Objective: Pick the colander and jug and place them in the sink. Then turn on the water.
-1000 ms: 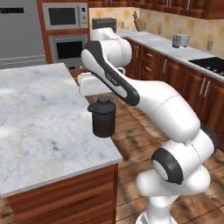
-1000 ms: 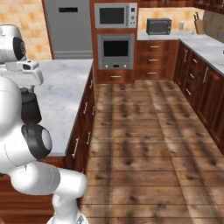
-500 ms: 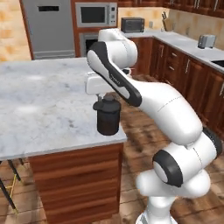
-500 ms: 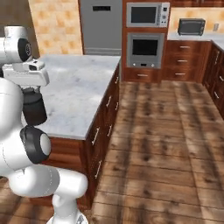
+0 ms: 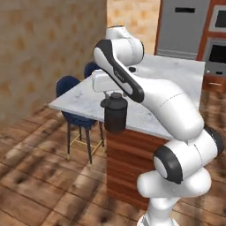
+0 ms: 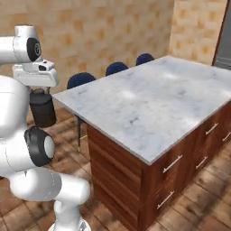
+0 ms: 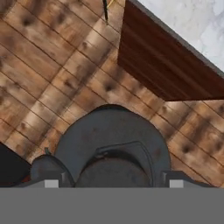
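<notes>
The jug (image 5: 115, 115) hangs upright in the air, lid up and long axis vertical, just off the corner of the marble worktop (image 5: 150, 90) and above the wooden floor (image 5: 39, 176). The gripper (image 5: 114, 95) holds it from above, its jaws spread fairly wide around the lid and neck. Blue chairs (image 6: 81, 80) stand along the worktop's far edge, with bare floor below and beside the jug.

Jug (image 5: 115, 115) hangs in open air beside the marble island (image 6: 153, 101) corner, bare wood floor (image 7: 57, 78) below it, island's wooden side panel (image 7: 162, 65) near on one side, blue chairs (image 5: 70, 88) along the far edge.
</notes>
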{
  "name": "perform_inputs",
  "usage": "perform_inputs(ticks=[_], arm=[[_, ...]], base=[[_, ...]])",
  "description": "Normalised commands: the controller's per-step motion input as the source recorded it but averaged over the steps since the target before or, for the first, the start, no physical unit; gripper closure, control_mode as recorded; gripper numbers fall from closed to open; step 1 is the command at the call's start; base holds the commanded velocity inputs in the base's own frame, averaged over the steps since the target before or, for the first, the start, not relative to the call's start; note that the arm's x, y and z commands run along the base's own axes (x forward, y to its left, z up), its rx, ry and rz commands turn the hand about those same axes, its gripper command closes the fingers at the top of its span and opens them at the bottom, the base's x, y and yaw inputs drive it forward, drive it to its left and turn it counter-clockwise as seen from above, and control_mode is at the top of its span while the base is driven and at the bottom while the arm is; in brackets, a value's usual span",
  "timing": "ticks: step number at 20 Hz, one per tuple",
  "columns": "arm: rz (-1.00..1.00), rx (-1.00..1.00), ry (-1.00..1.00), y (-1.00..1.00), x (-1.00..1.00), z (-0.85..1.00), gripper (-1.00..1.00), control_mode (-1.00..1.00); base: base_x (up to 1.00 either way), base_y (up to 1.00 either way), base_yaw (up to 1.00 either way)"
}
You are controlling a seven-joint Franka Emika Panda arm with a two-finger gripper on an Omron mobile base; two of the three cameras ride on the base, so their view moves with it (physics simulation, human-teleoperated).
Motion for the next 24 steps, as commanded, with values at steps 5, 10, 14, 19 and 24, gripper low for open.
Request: perform_inputs(ticks=[5, 10, 14, 19, 24], arm=[[0.0, 0.0, 0.0, 0.0, 0.0, 0.0, 1.0, 1.0], [0.0, 0.0, 0.0, 0.0, 0.0, 0.0, 1.0, 1.0], [0.0, 0.0, 0.0, 0.0, 0.0, 0.0, 1.0, 1.0], [0.0, 0.0, 0.0, 0.0, 0.0, 0.0, 1.0, 1.0], [0.0, 0.0, 0.0, 0.0, 0.0, 0.0, 1.0, 1.0]], base=[[0.03, 0.0, 1.0], [0.09, -0.09, 0.99], [0.03, -0.23, 0.95], [0.07, -0.34, 0.94], [0.08, -0.45, 0.91]])
